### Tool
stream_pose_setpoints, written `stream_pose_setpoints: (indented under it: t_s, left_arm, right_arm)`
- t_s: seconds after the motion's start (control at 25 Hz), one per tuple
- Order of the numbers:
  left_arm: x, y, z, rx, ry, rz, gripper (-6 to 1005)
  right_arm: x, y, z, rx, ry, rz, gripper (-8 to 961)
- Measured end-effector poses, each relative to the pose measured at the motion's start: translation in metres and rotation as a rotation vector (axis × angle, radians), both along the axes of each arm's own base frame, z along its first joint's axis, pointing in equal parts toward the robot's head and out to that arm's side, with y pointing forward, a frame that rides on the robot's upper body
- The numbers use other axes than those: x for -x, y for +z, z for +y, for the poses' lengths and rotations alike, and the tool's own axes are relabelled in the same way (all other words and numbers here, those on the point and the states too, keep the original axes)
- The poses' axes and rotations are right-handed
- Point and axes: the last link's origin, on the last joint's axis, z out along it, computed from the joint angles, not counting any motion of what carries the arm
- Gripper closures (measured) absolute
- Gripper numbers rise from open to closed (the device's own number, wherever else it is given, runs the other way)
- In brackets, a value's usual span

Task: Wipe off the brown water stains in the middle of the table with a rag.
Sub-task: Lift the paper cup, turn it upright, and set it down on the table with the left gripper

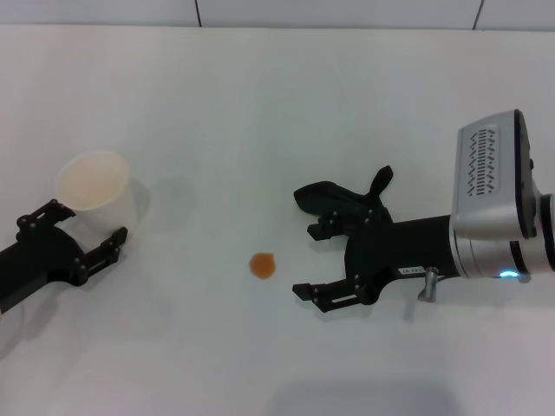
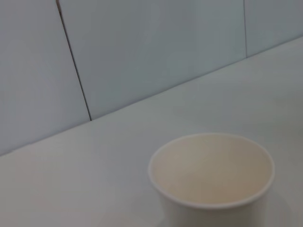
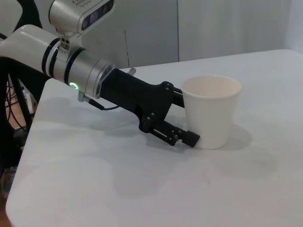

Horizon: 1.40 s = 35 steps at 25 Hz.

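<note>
The brown water stain (image 1: 262,265) is a small round orange-brown spot on the white table (image 1: 260,104). My right gripper (image 1: 306,261) is open just right of the stain, one finger on each side of the stain's line, and it does not touch the stain. The black rag (image 1: 340,200) lies bunched against the far side of the right gripper's far finger, outside the jaws. My left gripper (image 1: 87,222) is open at the table's left, with its fingers on either side of a pale cup (image 1: 94,184).
The pale cup stands upright; it also shows in the left wrist view (image 2: 213,175) and the right wrist view (image 3: 210,111). The left arm (image 3: 123,92) reaches to it. A grey panelled wall (image 2: 142,56) lies behind the table's far edge.
</note>
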Motion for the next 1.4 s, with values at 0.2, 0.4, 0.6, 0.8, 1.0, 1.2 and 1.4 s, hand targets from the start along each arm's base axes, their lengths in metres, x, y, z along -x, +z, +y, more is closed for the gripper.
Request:
stream_pose_setpoints:
  t_s: [0.2,0.4,0.6,0.8,1.0,1.2,1.4]
  left_arm:
    - [-0.0024,0.0023,0.0022,0.002,-0.008,-0.006,268]
    - [-0.0039,0.0040,0.0036,-0.002,-0.001,-0.022,265]
    - [-0.0060,0.0074,0.0044,-0.008,-0.013,-0.027,264]
    - [-0.0062,0.0079,0.0058,0.000,-0.003,-0.037,265]
    - [-0.0062,0.0054,0.0075,0.026,0.006,-0.024,265]
    - [-0.0080,0.0047,0.0084,0.028,-0.004,-0.009,266]
    - [-0.0085,-0.0007,0.0091,0.049,-0.007,0.032,266]
  right_arm:
    - [0.0006,0.0002,0.0001,-0.001,0.002,0.001,120]
    - [0.0009,0.0003,0.0001,-0.001,0.003,0.001,120]
    - [0.0008,0.0004,0.0002,-0.001,0.001,0.001,120]
    - [0.0004,0.0002,0.0000,0.000,0.000,0.001,120]
    - [0.0010,0.0005,0.0003,-0.001,0.002,0.002,120]
    - [0.0008,0.0006,0.0005,-0.002,0.001,0.002,120]
    - [0.0010,0.0019,0.0016,-0.008,0.000,0.003,120]
